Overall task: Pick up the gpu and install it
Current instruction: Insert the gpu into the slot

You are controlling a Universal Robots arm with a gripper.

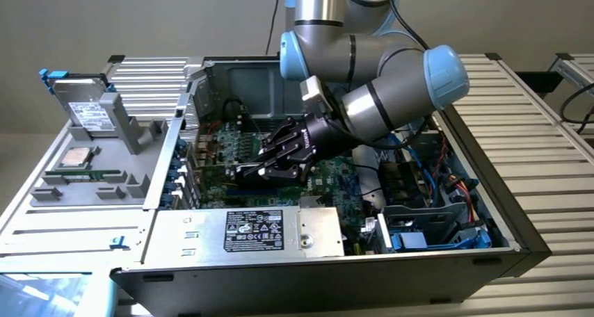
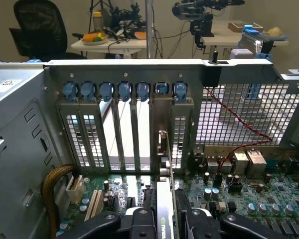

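gpu (image 2: 164, 211) over motherboard (image 2: 249, 196) (inside case (image 2: 20, 124))

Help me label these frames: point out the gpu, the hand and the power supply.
gpu (image 2: 164, 206), wrist view, black cooler edge.
hand (image 1: 268, 168), exterior view, between its fingertips.
power supply (image 1: 252, 232), exterior view, its label.

Silver-grey arm segments (image 1: 325, 3), light-blue joint caps (image 1: 447, 70), black tool (image 1: 269, 167)
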